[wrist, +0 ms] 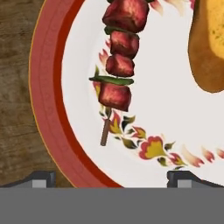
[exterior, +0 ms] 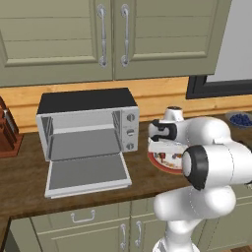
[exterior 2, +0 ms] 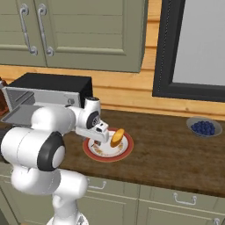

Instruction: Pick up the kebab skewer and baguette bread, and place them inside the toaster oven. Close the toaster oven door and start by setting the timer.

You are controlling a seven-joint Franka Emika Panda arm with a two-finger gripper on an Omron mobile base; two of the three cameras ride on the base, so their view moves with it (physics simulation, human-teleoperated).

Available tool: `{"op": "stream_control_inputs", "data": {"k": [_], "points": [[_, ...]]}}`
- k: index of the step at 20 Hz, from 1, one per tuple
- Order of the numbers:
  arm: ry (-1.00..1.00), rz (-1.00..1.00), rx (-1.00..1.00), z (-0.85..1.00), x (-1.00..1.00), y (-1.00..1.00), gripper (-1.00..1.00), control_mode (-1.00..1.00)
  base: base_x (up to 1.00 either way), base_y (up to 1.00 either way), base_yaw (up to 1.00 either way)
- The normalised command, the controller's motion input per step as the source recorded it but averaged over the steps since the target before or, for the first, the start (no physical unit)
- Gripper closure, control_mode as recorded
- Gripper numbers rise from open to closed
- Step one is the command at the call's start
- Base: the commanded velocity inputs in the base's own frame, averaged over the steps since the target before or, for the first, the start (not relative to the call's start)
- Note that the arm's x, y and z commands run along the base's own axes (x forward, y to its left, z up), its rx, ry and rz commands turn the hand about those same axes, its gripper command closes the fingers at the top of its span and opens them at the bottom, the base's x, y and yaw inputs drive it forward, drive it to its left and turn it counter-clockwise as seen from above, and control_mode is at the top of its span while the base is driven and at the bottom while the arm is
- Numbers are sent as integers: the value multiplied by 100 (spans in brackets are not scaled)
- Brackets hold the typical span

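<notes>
1. Kitchen: dark wood tabletop (exterior 2: 167,149), olive cabinets (exterior: 108,34) above, light wood backsplash, black-framed window (exterior 2: 193,48) on the wall beyond the pincer.
2. Red-rimmed floral plate (wrist: 48,87) sits on the tabletop directly under the pincer (wrist: 111,177); also seen in the right base view (exterior 2: 125,151).
3. Kebab skewer (wrist: 119,65) lies on the plate just ahead of the pincer, bare stick end nearest the fingertips (wrist: 41,179), meat chunks with green bits running away from it.
4. Baguette bread (wrist: 210,43) on the same plate, just beside the skewer at the right of the hand view, not touching it; in the right base view it is the orange piece (exterior 2: 117,137) just beside the hand.
5. Toaster oven (exterior: 88,123) stands well apart from the pincer, to the left in the left base view; toaster oven door (exterior: 87,173) is dropped flat open, cavity exposed, three knobs (exterior: 130,132) on its right panel.
6. Knife block (exterior: 7,133) further out past the oven.
7. Bowl of blueberries (exterior 2: 203,127) well apart from the pincer on the window side.
8. Nothing sits between pincer and skewer.
9. Pincer: jaws spread wide, hovering above the plate, gripping nothing, touching nothing; the tips straddle the plate's near edge in the hand view.
</notes>
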Motion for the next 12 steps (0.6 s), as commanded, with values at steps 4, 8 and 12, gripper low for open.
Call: {"op": "stream_control_inputs", "data": {"k": [4, 8, 12], "points": [[0, -2, 6, -13, 27, -3, -100, -100, 0, 0, 0], [0, 0, 4, -14, 37, 1, -100, -100, 0, 0, 0], [0, 0, 1, -29, 24, 0, -100, -100, 0, 0, 0]]}}
